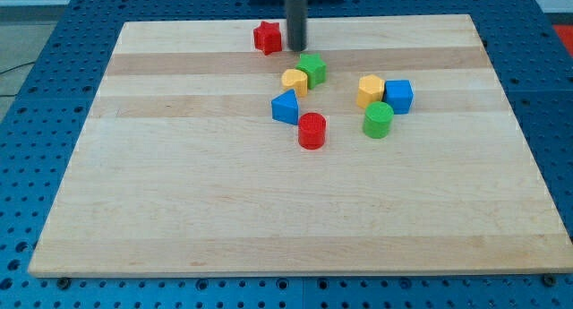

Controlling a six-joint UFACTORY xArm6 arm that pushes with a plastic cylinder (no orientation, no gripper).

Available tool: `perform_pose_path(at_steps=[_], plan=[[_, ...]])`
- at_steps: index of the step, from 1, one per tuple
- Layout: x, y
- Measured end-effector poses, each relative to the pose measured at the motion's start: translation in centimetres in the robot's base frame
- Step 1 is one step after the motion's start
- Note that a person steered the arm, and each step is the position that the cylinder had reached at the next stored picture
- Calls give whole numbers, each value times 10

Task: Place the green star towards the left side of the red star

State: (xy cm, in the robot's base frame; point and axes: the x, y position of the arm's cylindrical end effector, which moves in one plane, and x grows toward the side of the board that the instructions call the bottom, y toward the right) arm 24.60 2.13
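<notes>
The red star (266,37) lies near the top edge of the wooden board (179,193), a little left of centre. The green star (312,69) lies below and to the right of it, touching a yellow heart-like block (295,81). My tip (296,47) stands just right of the red star and just above the green star, close to both.
A blue triangular block (286,107) and a red cylinder (312,131) lie below the yellow heart. To the right sit a yellow hexagonal block (370,90), a blue cube (398,96) and a green cylinder (378,120). A blue pegboard surrounds the board.
</notes>
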Motion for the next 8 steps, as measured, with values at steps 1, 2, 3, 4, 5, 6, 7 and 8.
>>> perform_pose_path(at_steps=[1,2,3,4,5,6,7,8], plan=[[14,32],[53,63],[79,24],[79,-73],[80,-108],[112,-86],[131,-164],[83,-186]])
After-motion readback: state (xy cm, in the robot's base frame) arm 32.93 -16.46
